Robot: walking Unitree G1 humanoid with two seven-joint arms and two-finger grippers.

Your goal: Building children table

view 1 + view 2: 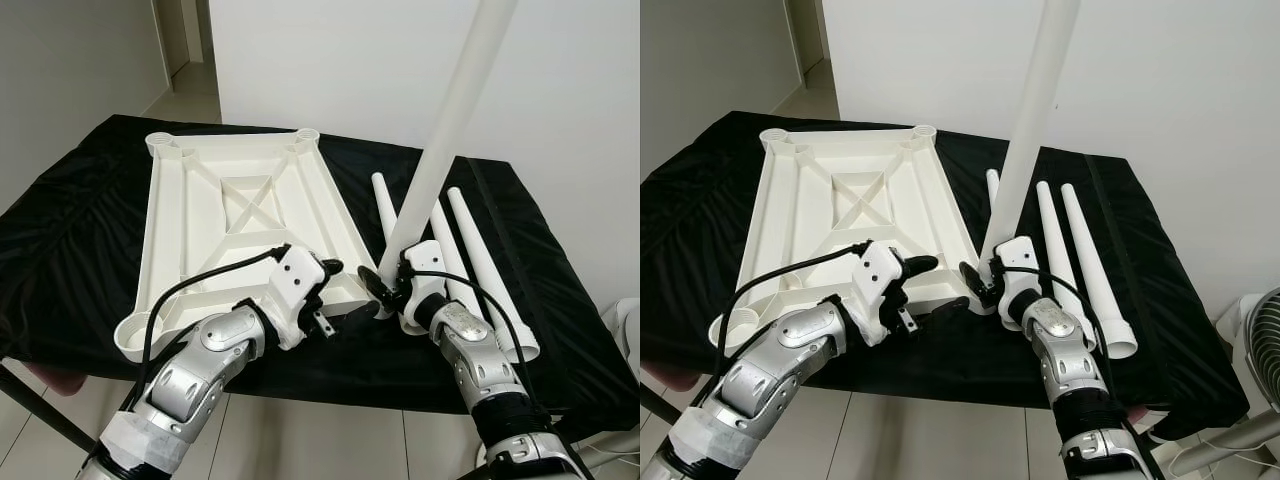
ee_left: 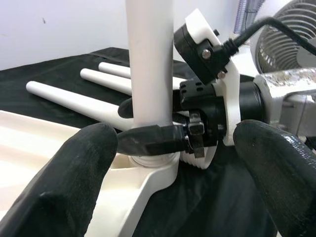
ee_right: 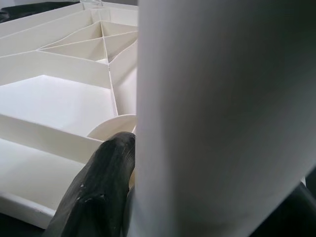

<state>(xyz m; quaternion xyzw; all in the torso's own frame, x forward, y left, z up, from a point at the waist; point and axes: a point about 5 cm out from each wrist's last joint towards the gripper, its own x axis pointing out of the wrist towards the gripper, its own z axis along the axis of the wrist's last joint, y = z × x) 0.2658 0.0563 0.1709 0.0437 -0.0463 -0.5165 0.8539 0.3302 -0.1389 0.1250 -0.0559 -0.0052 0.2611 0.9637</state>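
My right end effector point(image 1: 385, 285) is clamped on the lower end of a white table leg point(image 1: 455, 120), held upright with its foot in the corner socket of the overturned tabletop point(image 1: 240, 215); the leg's top is cut off by the frame. My left end effector point(image 1: 335, 295), fingers spread and empty, sits just beside that corner. Three loose legs point(image 1: 470, 250) lie beyond my right end effector on the black-draped counter point(image 1: 70, 230), their bases partly hidden by my wrist.
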